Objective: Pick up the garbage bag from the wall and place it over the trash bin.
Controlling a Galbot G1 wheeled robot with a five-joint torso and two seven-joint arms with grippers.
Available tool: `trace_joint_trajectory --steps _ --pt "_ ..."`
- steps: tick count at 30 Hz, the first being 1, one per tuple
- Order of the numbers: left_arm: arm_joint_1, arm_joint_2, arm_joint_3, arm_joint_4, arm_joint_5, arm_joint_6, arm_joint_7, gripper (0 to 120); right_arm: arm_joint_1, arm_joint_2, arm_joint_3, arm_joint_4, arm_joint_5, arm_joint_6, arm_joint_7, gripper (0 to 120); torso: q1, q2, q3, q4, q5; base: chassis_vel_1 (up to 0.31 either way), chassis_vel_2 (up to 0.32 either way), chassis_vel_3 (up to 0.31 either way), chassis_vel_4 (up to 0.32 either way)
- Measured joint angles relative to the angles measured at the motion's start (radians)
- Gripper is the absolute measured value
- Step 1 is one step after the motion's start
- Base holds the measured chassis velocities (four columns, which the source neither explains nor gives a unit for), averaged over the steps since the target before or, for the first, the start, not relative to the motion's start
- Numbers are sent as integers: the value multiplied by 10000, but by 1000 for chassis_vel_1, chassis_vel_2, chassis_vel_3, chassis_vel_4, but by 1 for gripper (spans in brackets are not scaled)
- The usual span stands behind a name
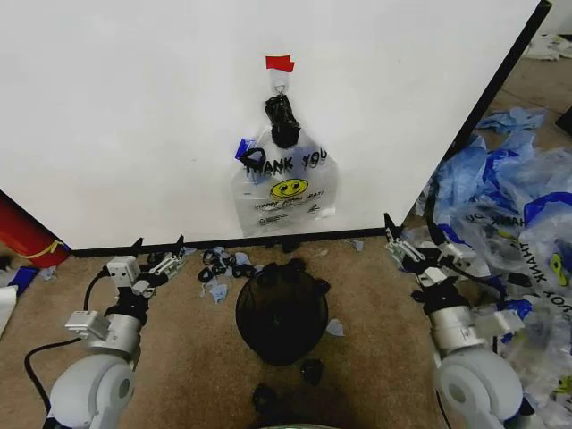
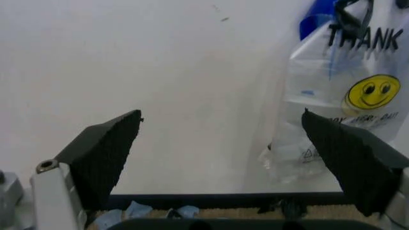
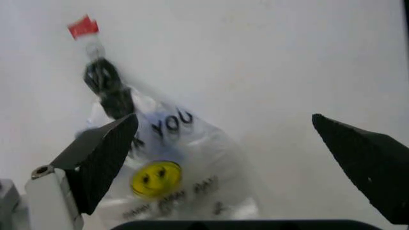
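The garbage bag [image 1: 286,183] hangs on the white wall [image 1: 134,107] from a hook under a red tape piece [image 1: 279,63]; it is clear plastic with "THANK YOU" print and a yellow smiley, and it also shows as the bag [image 2: 348,100] and the bag [image 3: 172,167] in the wrist views. Below it on the carpet stands the black mesh trash bin [image 1: 281,308]. My left gripper [image 1: 159,250] is open, raised at the bin's left. My right gripper [image 1: 409,234] is open, raised at the bin's right. Both are well short of the bag.
A bluish heap of like bags [image 1: 509,223] lies at the right past the wall's black edge. Small black clips and blue scraps [image 1: 219,266] litter the carpet at the wall's foot and around the bin. A red object [image 1: 22,234] sits at far left.
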Motion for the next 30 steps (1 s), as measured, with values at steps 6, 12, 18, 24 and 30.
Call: trace_joint_trajectory --steps 6,12,18,24,30 --pt "212 -187 -118 81 215 -2 2 99 2263 -64 -1442 -1023 1885 149 -367 100 0 0 1 9 -1 0 0 0 0" --pt "465 -359 -235 71 382 -51 1 98 4026 241 -2709 -2012 2961 283 -547 100 0 0 1 5 -2 0 0 0 0" --pt "619 -513 -348 -2 505 -103 -9 98 5399 566 -3603 -2715 3590 346 -573 100 0 0 1 5 -2 0 0 0 0" --pt "633 -668 -391 -3 595 -140 -20 98 6245 792 -4165 -3361 3835 425 -625 100 0 0 1 3 -1 0 0 0 0" --pt "632 -859 -397 46 675 -201 -30 98 6901 1057 -4682 -4050 4016 522 -724 100 1 -1 0 4 -1 0 0 0 0"
